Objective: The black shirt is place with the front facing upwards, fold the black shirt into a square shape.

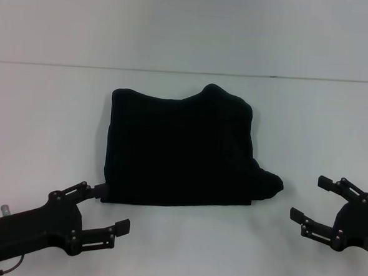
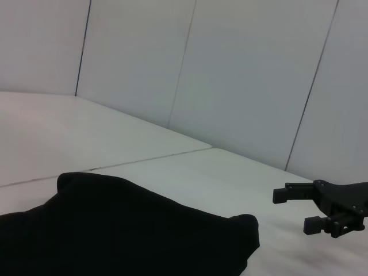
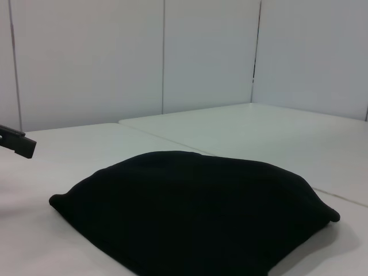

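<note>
Both claws, left claw [image 1: 108, 208] and right claw [image 1: 311, 197], gape empty beside the folded shirt [image 1: 183, 153]; its bulging corner could spring open.

One shirt [image 1: 180, 150], black, folded into a rough square on one white table [image 1: 48, 117]. Two grippers: one left [image 1: 108, 208], one right [image 1: 311, 197], each with two black fingers spread apart. No second garment, no other loose item. One seam line across the table. In the left wrist view, one far gripper.
</note>
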Action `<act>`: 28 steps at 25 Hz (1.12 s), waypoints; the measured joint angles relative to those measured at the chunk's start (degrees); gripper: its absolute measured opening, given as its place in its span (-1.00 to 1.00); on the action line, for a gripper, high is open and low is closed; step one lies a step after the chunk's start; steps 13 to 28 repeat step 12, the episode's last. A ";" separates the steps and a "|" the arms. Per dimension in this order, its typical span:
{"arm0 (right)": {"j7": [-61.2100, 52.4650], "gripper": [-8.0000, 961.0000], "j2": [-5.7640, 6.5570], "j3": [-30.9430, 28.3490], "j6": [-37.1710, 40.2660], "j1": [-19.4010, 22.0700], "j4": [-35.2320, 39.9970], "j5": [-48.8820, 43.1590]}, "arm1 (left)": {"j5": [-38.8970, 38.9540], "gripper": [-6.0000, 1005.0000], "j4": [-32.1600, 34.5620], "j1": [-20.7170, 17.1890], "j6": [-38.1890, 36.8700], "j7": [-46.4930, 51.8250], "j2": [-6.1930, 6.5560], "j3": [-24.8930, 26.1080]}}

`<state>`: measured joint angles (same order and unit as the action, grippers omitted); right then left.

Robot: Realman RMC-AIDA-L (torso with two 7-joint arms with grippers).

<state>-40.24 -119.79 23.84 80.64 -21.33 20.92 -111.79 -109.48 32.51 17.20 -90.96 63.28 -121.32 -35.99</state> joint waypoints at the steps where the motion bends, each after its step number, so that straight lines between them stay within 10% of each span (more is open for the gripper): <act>1: 0.00 0.96 0.00 -0.02 0.01 -0.03 0.00 0.00 | 0.02 0.87 0.04 0.00 0.00 0.02 0.01 0.01; 28: -0.02 0.96 -0.08 -0.05 0.48 -0.09 -0.22 0.02 | 0.13 0.87 0.05 0.42 -0.01 0.04 -0.19 0.05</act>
